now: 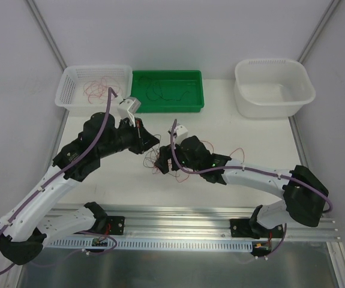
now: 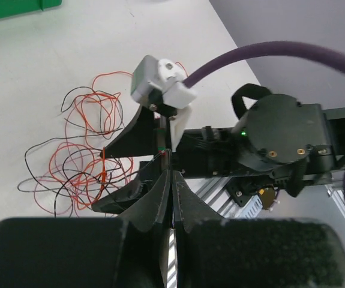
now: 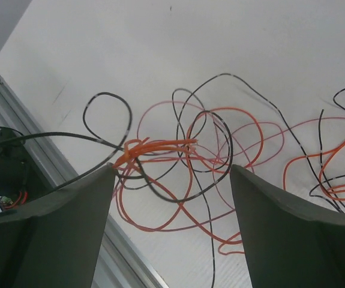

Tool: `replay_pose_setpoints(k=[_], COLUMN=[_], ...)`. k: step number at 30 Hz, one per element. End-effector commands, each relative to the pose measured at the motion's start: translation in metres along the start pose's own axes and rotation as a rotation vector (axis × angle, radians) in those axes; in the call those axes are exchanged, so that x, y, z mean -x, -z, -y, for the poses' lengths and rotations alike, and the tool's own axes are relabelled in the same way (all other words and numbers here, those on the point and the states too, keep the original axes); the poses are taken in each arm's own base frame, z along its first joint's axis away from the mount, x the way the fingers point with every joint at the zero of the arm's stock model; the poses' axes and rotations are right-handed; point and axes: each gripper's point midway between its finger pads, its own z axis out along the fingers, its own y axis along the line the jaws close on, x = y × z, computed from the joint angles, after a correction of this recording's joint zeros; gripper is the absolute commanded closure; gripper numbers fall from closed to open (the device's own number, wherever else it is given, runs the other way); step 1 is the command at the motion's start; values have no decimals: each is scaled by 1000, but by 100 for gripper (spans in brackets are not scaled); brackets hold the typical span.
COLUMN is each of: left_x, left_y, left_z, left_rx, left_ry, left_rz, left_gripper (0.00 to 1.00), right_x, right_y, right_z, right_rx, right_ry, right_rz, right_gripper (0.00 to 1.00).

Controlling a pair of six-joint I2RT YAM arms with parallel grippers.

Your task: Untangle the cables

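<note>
Right fingers (image 3: 70, 222): they were wide apart, held nothing, and were right by the knot.
Cables (image 3: 160, 147): thin orange, pink and black wires lay in one loose knot on the tabletop (image 1: 124, 183), between the two arms.
Left fingers (image 2: 154, 204): they were squeezed tight together, near the knot and a bit farther back. I could not tell if a wire was pinched there.
Back row: a white basket (image 1: 67, 90) held red wires and a green tray (image 1: 167, 109) held dark wires. A white tub (image 1: 274, 102) sat well off to the right.
Might go wrong: the right fingers could grab many wires at once, because the wires crossed so closely. A pull would then drag the whole knot or make it tighter.
Also: one wire was so thin it could slip out of the fingers.
</note>
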Motion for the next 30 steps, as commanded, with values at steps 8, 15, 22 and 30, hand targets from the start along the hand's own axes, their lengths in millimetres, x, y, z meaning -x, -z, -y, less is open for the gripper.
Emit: replay_pose_setpoints(k=[8,15,22,30], left_x=[39,50,55,75], left_y=[37,60,73,125], left_z=[-2,-66,-108,-150], left_rx=[63,416,652,875], left_ry=[-83,-175,-248,-202], left_rz=[215,284,260,303], left_gripper=[100,100,100,100], right_x=[-16,-42,-38,-49], right_y=[3,59,141,194], right_z=[32,122,199,239], right_rx=[-99,-342,-664,-839], right_ry=[25,-36,-109,-335], right_rz=[31,15,33,-25], right_gripper=[79,99,99,99])
